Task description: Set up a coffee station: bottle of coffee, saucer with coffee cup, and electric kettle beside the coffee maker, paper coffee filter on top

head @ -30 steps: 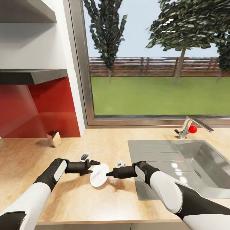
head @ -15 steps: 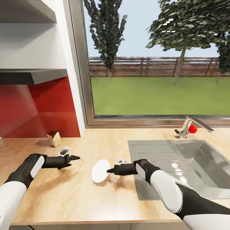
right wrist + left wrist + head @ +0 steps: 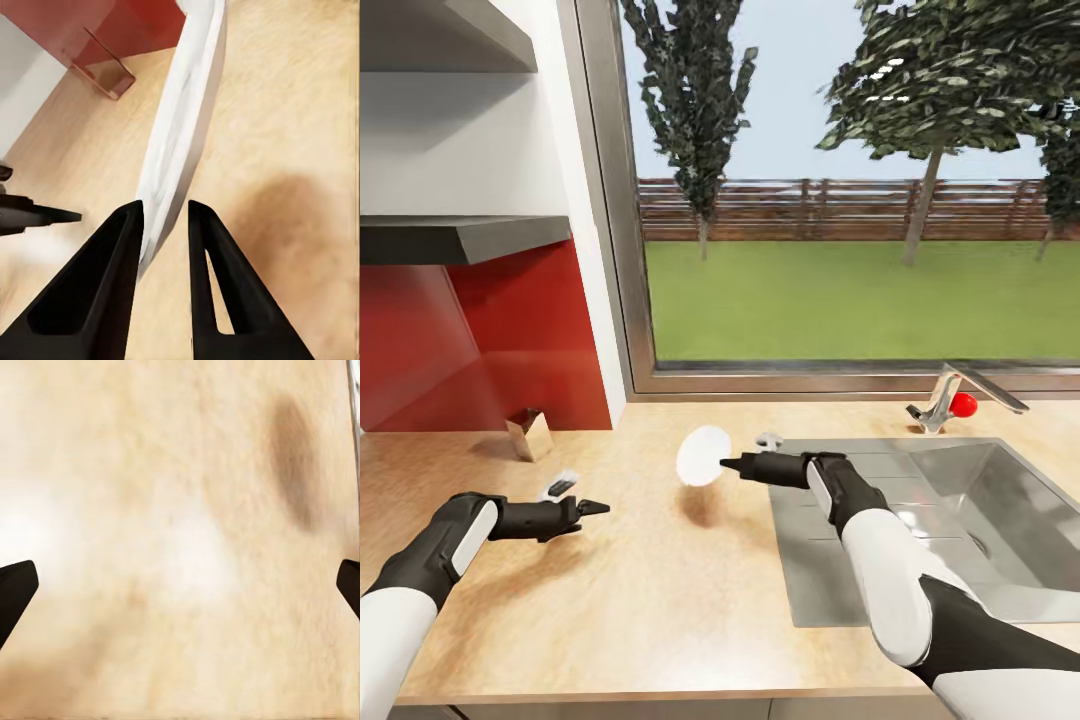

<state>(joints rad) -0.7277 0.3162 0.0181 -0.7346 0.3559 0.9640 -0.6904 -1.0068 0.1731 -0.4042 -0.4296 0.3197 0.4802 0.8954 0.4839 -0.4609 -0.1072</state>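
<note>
Beige countertop (image 3: 660, 600) w/ steel sink (image 3: 980, 520) under window, right gripper (image 3: 726, 465) clamped on saucer (image 3: 703, 455) (held on edge above counter), left gripper (image 3: 600, 508) fingers apart, empty, wrist cam adds saucer shadow.

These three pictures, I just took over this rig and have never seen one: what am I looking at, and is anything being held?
A two-armed robot at a kitchen countertop. The large picture comes from its head camera, looking down over both arms. The other two come from cameras at each wrist, looking along the jaws. The right gripper pinches a white saucer by its rim, tilted on edge above the counter; the right wrist view shows the rim between the jaws. The left gripper hovers open, holding nothing. A steel sink sits alongside.
</note>
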